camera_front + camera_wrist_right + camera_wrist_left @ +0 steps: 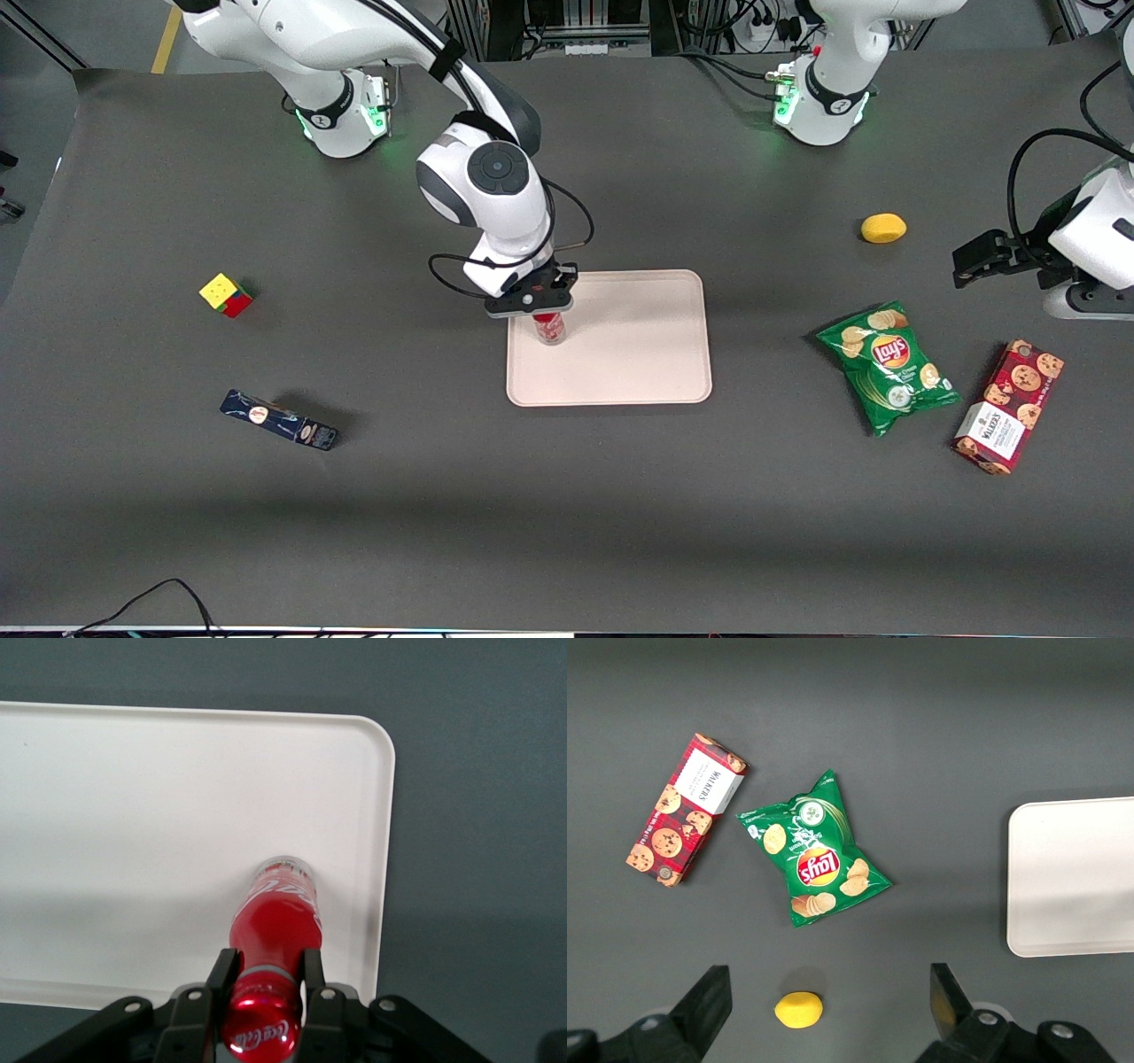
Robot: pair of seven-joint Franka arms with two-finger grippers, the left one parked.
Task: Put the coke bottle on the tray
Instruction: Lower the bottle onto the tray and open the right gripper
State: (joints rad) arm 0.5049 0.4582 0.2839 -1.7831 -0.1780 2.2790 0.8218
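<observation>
End effector clamps coke bottle nr tray edge; rest of tray bare.

the dark grey table carries the tray near its middle. toward the working arm's end lie a colour cube and a dark blue box; toward the parked arm's, a lemon, a green crisp bag and a cookie box.

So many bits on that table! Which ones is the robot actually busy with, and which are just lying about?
In use: coke bottle, held at its neck by the gripper over the tray.

Lying about: cube, blue box, lemon, chips bag, cookie box.
</observation>
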